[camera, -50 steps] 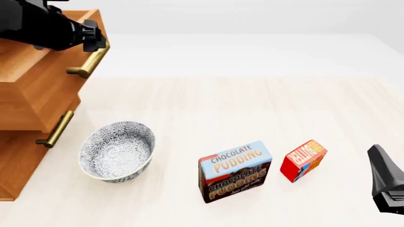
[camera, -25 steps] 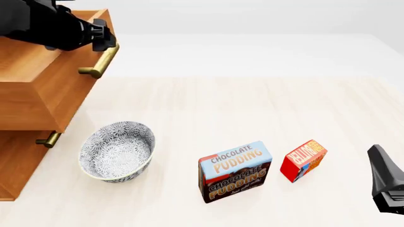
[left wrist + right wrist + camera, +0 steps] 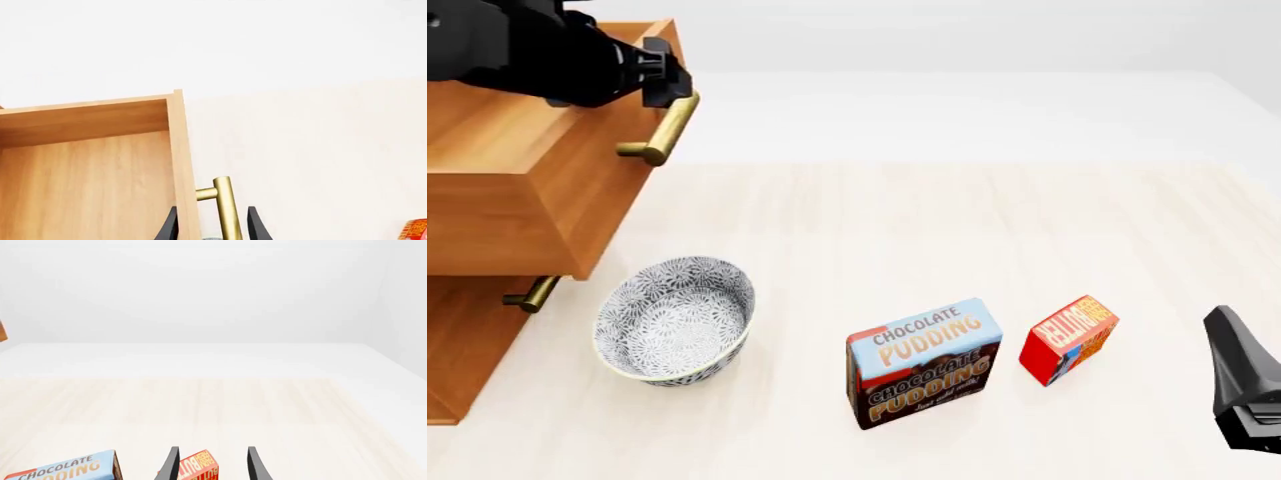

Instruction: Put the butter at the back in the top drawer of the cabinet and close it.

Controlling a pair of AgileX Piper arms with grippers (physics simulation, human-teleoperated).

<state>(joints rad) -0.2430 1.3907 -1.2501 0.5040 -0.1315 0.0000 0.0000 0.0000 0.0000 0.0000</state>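
The butter point(image 3: 1068, 338), a small red box, stands on the table right of the pudding box; it also shows ahead of my right gripper point(image 3: 212, 465) as the butter point(image 3: 199, 469). That right gripper point(image 3: 1241, 385) hovers open, right of the butter and apart from it. The cabinet point(image 3: 461, 340) stands at the left with its top drawer point(image 3: 521, 190) pulled out. My left gripper point(image 3: 670, 82) sits at the drawer's brass handle point(image 3: 662, 128). In the left wrist view the handle point(image 3: 227, 210) runs between the spread fingers point(image 3: 256, 227), with a gap on each side. The drawer's inside point(image 3: 87, 170) is bare wood.
A patterned bowl point(image 3: 674, 318) sits just below the drawer's front. The blue-and-brown Chocolate Pudding box point(image 3: 924, 360) stands between bowl and butter. A lower drawer's handle point(image 3: 529, 295) pokes out under the open drawer.
The top drawer has slid further out toward the right, with my left gripper moving along at its handle. The right arm, the boxes and the bowl have not moved.
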